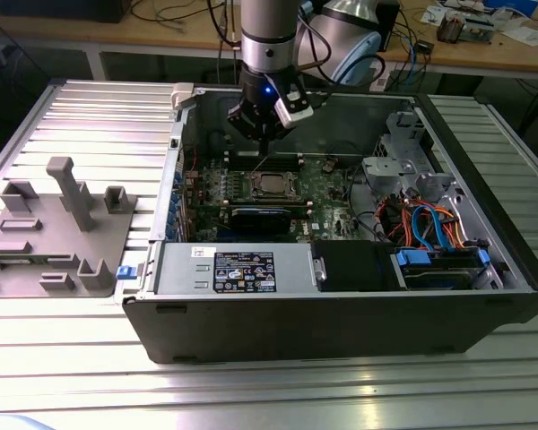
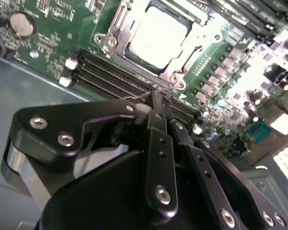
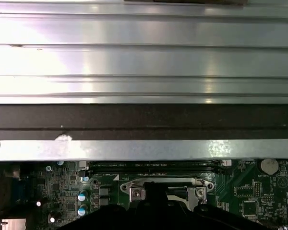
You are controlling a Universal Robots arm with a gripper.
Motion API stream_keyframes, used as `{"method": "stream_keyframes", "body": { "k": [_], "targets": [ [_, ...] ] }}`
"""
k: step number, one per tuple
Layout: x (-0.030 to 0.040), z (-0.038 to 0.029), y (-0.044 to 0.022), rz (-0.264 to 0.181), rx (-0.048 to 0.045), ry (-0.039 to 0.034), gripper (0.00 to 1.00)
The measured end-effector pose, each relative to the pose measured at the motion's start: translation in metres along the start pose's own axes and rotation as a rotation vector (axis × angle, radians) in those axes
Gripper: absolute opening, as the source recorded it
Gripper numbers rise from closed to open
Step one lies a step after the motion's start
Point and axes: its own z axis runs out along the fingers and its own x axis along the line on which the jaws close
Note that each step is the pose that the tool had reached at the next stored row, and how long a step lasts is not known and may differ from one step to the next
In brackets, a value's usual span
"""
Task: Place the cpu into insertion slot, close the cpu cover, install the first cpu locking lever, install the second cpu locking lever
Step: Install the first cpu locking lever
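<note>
cpu: one cpu [image 2: 156,31], silver top up, lies flat inside the insertion slot [image 1: 271,184] on the green board [image 2: 48,38].
cpu cover: one cpu cover [image 2: 180,64], a silvery frame, lies down around the chip, its square window showing the chip's top; in the first wrist view a strip of the frame [image 3: 165,184] shows beyond the dark fingers.
locking levers: one thin metal rod is raised, another runs along the frame's edge in the second wrist view; whether that one is hooked I cannot tell.
gripper: one gripper [image 2: 156,103] hangs over the board just beside the socket, on the side of the long black memory slots [image 2: 110,76]; its jaws are drawn together, tips touching, nothing between them. In the exterior view it [image 1: 262,134] stands just above the socket, its fingertips at the end of a raised locking lever.
case: one open computer case [image 1: 341,322] on the ribbed metal counter [image 1: 99,116]; walls rise on all sides, open above the socket.
neighbours: blue and orange cables [image 1: 430,219] at the exterior view's right, well apart; one grey fixture tray [image 1: 58,233] outside the case, at that view's left.
</note>
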Motion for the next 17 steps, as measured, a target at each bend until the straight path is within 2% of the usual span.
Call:
{"method": "stream_keyframes", "body": {
  "k": [3, 12, 14, 17],
  "targets": [
    [-0.0008, 0.0019, 0.0042, -0.002, -0.0004, -0.0001, 0.11],
    [-0.0083, 0.0102, 0.0043, -0.002, -0.0006, 0.0, 0.11],
    [-0.0148, 0.0127, 0.0048, -0.002, -0.0008, 0.0, 0.11],
    [-0.0209, 0.0187, 0.0049, -0.002, -0.0007, 0.0, 0.11]
  ]
}}
